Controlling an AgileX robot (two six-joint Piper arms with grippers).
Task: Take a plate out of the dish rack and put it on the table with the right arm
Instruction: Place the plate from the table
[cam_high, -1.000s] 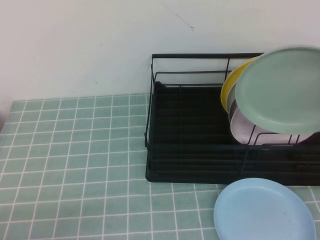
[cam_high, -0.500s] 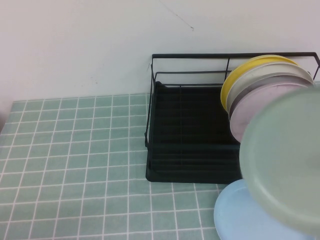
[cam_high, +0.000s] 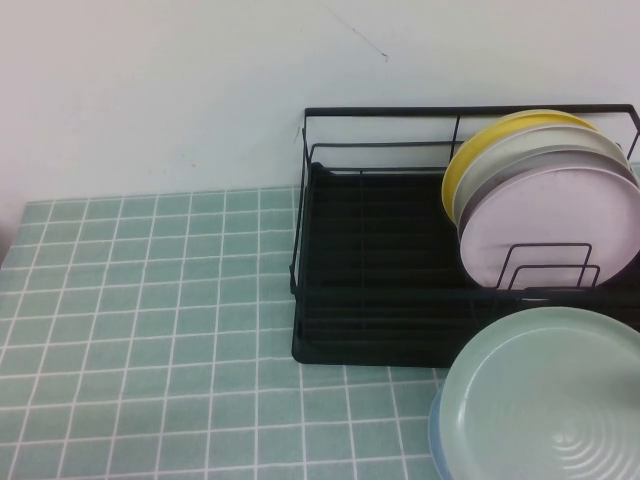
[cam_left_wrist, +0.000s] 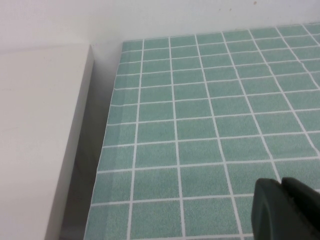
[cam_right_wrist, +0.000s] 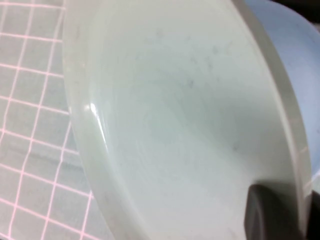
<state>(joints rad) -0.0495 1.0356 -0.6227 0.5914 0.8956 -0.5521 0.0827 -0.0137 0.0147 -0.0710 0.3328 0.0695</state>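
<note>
The pale mint-green plate (cam_high: 550, 400) hangs face up and nearly level at the front right, over the table (cam_high: 150, 300) and just in front of the black dish rack (cam_high: 380, 250). It covers most of a light blue plate (cam_high: 436, 442); I cannot tell whether the two touch. In the right wrist view my right gripper (cam_right_wrist: 295, 212) is shut on the plate (cam_right_wrist: 175, 110), with its rim pinched between the dark fingers (cam_right_wrist: 267, 215). That gripper is outside the high view. My left gripper (cam_left_wrist: 285, 210) hovers shut and empty over the tiles (cam_left_wrist: 200, 125) far to the left.
A yellow plate (cam_high: 470, 150), a grey one (cam_high: 540, 150) and a pale pink one (cam_high: 550, 225) stand upright in the rack's right end. The rack's left half holds nothing. A white wall rises behind. The table's left edge (cam_left_wrist: 107, 130) drops beside a white ledge.
The mint-green plate has come forward and down from the air by the rack. It has turned from hanging on edge to lying face up over the light blue plate. The pink plate is now uncovered.
</note>
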